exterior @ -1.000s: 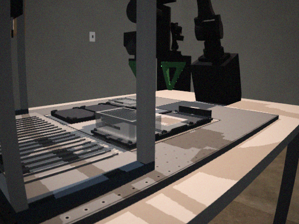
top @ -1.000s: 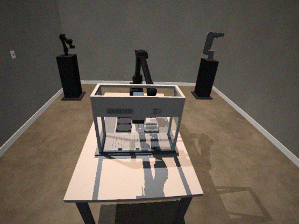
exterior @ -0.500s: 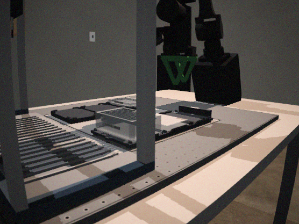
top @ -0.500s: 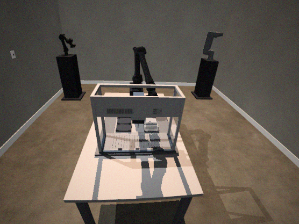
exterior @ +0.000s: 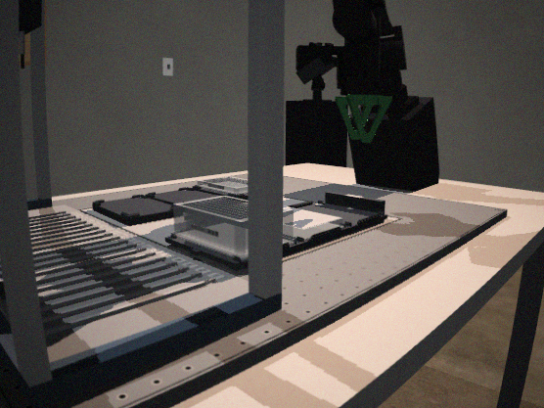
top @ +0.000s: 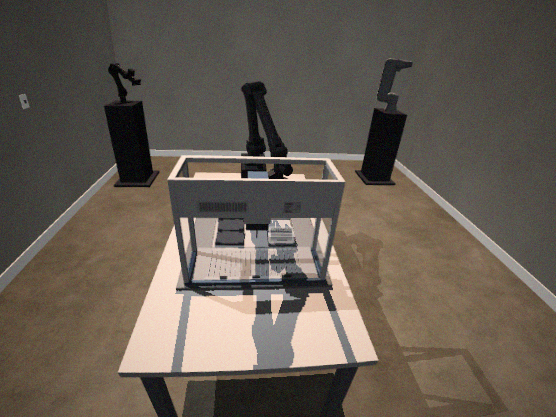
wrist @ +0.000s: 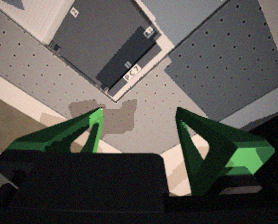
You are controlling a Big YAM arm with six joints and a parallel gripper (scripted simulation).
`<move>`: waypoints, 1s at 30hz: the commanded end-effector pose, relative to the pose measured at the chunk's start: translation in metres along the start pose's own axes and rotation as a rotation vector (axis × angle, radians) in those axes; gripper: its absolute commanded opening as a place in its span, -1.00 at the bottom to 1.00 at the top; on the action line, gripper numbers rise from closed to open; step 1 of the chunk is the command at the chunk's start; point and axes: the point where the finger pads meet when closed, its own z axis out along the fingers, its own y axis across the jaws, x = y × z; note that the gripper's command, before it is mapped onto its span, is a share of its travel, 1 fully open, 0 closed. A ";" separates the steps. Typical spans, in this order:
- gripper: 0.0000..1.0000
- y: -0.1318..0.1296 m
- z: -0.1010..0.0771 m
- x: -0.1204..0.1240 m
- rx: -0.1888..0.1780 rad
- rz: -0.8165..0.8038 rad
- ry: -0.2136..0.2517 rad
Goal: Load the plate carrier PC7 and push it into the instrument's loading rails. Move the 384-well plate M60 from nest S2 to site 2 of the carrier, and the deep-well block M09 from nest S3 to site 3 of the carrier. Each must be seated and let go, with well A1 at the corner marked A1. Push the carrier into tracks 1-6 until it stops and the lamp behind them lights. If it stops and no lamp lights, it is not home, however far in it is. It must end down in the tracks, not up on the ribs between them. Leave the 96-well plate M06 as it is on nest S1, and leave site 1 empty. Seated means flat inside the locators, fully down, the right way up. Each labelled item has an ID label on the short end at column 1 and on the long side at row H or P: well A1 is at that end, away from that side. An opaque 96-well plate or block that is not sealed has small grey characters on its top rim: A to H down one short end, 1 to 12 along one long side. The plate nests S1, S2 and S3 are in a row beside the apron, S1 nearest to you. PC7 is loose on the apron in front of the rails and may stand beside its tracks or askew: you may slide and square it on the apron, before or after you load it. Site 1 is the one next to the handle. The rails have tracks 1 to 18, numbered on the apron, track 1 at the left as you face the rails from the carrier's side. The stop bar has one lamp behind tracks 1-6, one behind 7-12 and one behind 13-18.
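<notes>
With both items apparently loaded, the green-fingered gripper (wrist: 139,127) hangs fairly wide and empty above the dark rectangular plate carrier PC7 (wrist: 102,50). Its raised handle (wrist: 126,56) sits at eleven o'clock from the fingers. Pushing seems next, which calls for descending behind that handle.

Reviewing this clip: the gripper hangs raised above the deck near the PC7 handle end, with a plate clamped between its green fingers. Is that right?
Not quite. The gripper is raised near the PC7 label, but the wrist view shows only perforated deck between the green fingers: they are apart and hold nothing. The exterior view agrees: the gripper hangs free, above the carrier.
</notes>
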 end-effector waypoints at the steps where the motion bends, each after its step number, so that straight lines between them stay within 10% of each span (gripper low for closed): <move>1: 0.60 0.008 -0.008 0.002 -0.039 -0.111 -0.020; 30: 0.60 -0.010 0.002 0.011 -0.004 -0.768 -0.012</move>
